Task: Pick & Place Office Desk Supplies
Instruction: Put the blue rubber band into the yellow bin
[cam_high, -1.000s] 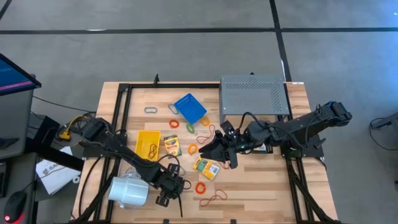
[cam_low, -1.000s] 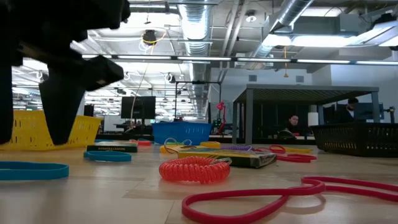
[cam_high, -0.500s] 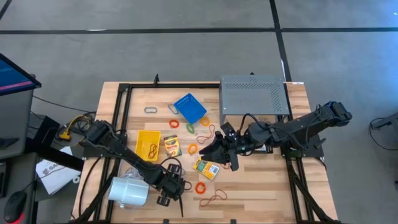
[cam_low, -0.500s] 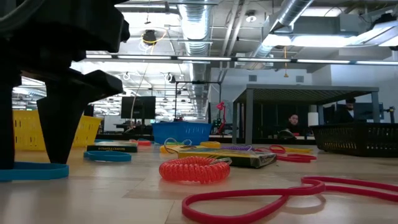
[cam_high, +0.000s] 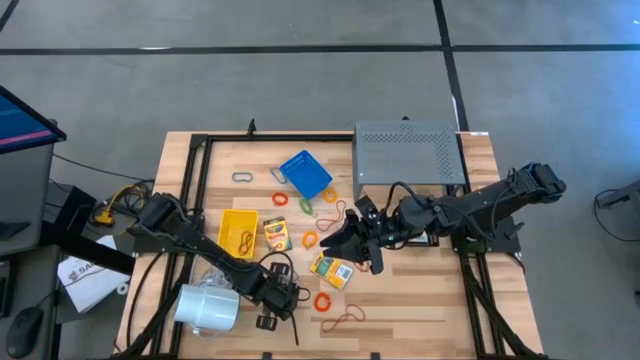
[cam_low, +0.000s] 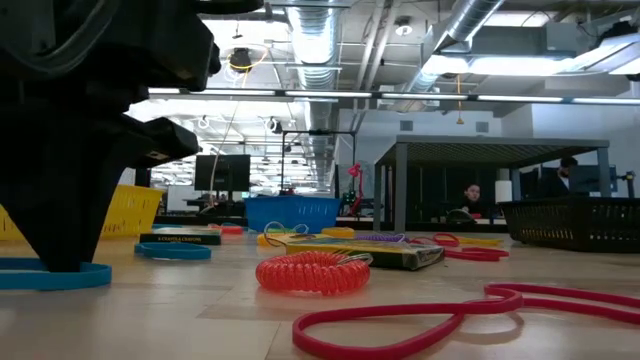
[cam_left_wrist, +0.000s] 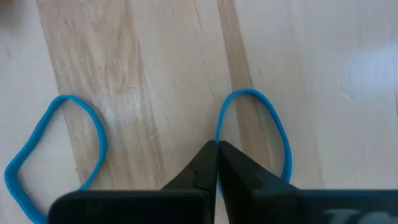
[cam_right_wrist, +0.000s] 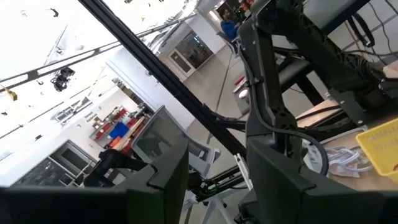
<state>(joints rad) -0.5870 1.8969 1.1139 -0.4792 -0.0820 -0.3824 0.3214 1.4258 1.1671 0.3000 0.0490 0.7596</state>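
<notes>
Fingers of the left gripper (cam_left_wrist: 216, 163) pinch shut on a blue rubber band (cam_left_wrist: 273, 134) at the bench's near edge; right gripper (cam_high: 352, 243) hovers open mid-bench. Most supplies lie scattered, unsorted.

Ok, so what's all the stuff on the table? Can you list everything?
blue basket: one, blue, far middle.
yellow basket: one, yellow, left of centre.
shelf: one, grey with holes, far right corner.
crayon boxes: two, yellow-green, centre.
rubber bands: many, orange, green, brown, scattered mid-table.
blue bands: two, blue, near edge.
loop clips: two, grey, left of the blue basket.
cylinder: one, white, near left corner.
left gripper: dark, near edge, jaws shut on a blue band.
right gripper: dark, mid-table, jaws open.
</notes>
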